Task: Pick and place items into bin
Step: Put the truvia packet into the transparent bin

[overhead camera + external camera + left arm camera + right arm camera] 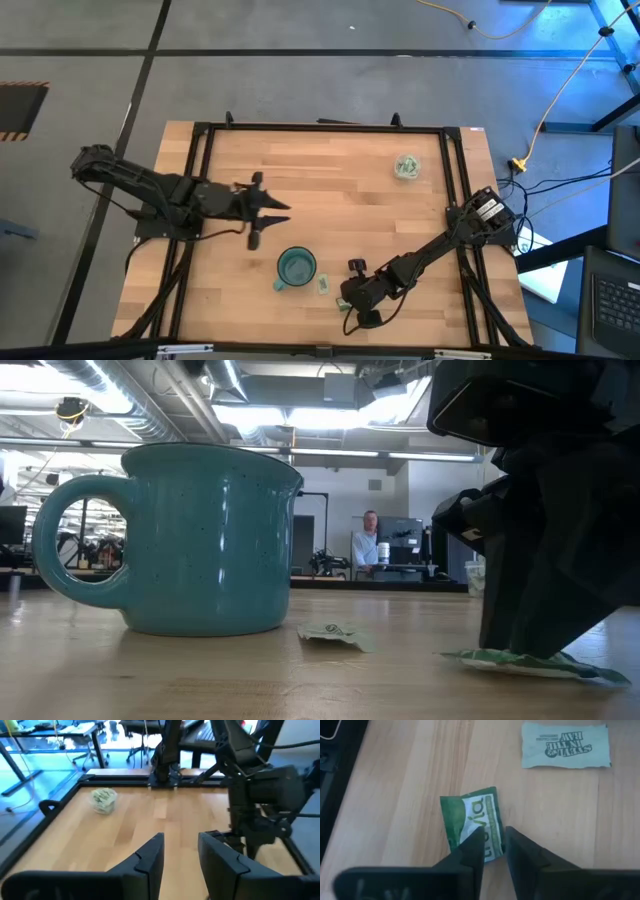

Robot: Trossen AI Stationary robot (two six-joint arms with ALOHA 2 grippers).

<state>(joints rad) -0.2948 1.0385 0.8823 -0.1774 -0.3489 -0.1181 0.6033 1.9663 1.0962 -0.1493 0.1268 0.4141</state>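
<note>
A green packet (470, 820) lies flat on the table near its front edge. My right gripper (492, 837) has come down slanting onto the packet's near end, its fingers a narrow gap apart. In the low view the gripper (545, 645) stands on the packet (540, 663). A pale green packet (566, 746) lies flat between it and the teal mug (296, 267). The bin (406, 166), a small translucent cup with packets inside, stands at the far right. My left gripper (270, 212) hangs open in the air over the table's left middle, holding nothing. My right gripper meets the green packet at its near end (487, 847), coming from above on a slant. One finger (470, 851) stands over that end; the other (520, 851) stands beside the packet's long edge. The packet lies flat on the table. Whether it is pinched I cannot tell.
The teal mug (190, 540) stands upright, close to the left of the packets. Black frame rails (460, 190) run along the table's edges. The bin (104, 800) has bare wood around it. Beyond the table is a room with desks and a person (370, 540).
</note>
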